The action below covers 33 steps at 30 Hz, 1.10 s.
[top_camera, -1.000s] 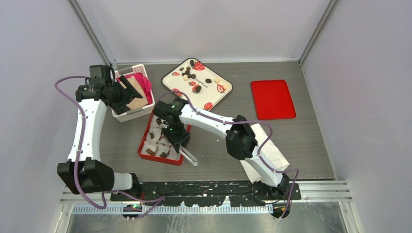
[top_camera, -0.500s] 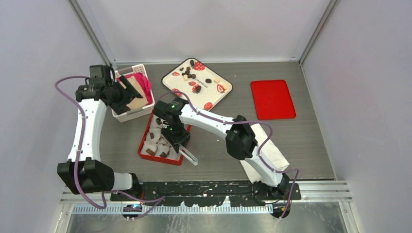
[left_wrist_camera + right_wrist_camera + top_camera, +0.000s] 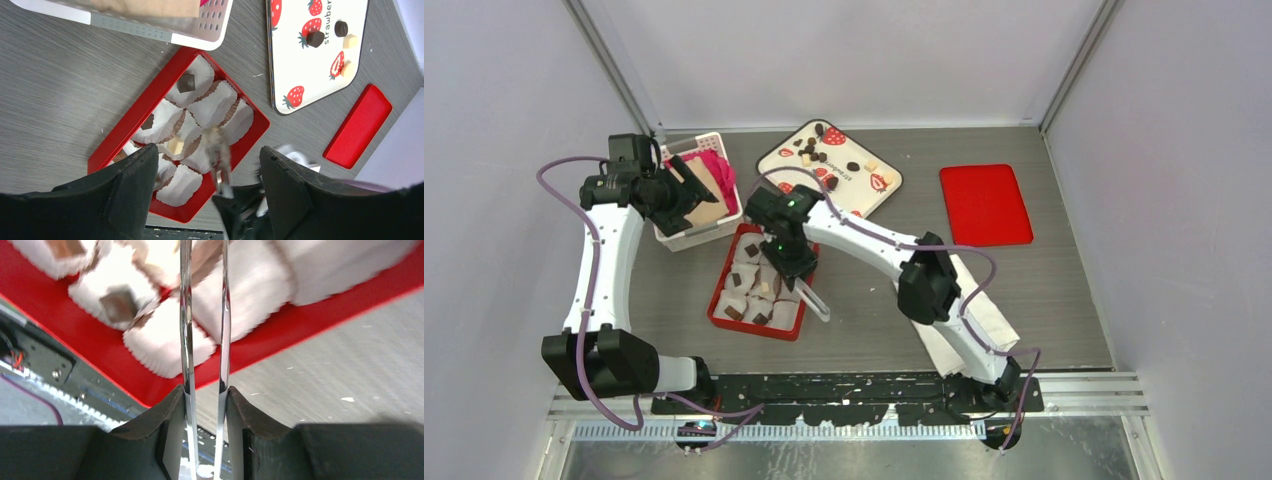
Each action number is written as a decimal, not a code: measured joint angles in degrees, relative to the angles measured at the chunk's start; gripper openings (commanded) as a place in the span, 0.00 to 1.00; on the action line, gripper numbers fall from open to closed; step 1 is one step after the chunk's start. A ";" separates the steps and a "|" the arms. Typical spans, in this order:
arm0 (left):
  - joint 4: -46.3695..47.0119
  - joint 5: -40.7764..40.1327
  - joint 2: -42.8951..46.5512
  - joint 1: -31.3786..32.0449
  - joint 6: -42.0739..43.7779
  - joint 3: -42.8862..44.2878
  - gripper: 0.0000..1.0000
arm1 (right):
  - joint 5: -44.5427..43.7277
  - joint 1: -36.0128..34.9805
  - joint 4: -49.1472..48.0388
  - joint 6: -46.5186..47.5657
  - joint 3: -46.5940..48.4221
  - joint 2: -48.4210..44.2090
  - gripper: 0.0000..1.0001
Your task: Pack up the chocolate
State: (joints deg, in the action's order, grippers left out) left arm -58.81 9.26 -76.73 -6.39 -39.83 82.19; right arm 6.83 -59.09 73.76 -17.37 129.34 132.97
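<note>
Loose chocolate pieces (image 3: 814, 155) lie on the strawberry-printed tray (image 3: 884, 195). The red box (image 3: 754, 327) holds white paper cups, several with a chocolate inside (image 3: 186, 82), one of them a pale piece (image 3: 175, 146). My right gripper (image 3: 792, 262) is over the box's far right part, shut on metal tongs (image 3: 814, 303). In the right wrist view my right gripper (image 3: 204, 405) holds the tongs (image 3: 186, 315) with their arms apart over the cups, beside a brown piece (image 3: 119, 304); the tips are out of frame. My left gripper (image 3: 686, 195) is open and empty, high above the white basket (image 3: 686, 238).
A red lid (image 3: 985, 204) lies at the back right. A white napkin (image 3: 984, 320) lies under the right arm. The basket holds pink and brown items. The tray sits just behind the box.
My right gripper has moved with the tongs away from the near edge, toward the tray, uncovering the box's middle cups. The left arm has not moved.
</note>
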 measured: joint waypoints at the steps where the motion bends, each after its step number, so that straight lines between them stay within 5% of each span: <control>1: 0.00 0.00 0.00 0.00 0.00 0.00 0.75 | -1.07 0.94 -0.50 -0.37 -0.04 -0.61 0.12; 6: 0.00 -0.02 0.00 0.00 0.02 0.00 0.75 | -5.66 8.63 -5.01 -2.58 -3.61 -7.21 0.14; 15: 0.02 -0.02 0.00 0.00 0.02 0.00 0.75 | -10.05 24.15 -1.70 -2.49 3.89 -3.13 0.37; 33: 0.17 -0.11 -1.42 0.00 -0.22 0.00 0.75 | -7.58 23.80 1.73 -1.01 10.75 8.94 0.49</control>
State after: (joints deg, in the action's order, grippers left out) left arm -58.63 9.15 -78.15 -6.39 -40.05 82.19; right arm -0.75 -35.29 75.48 -18.37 140.09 141.91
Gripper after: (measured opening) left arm 0.749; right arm 0.492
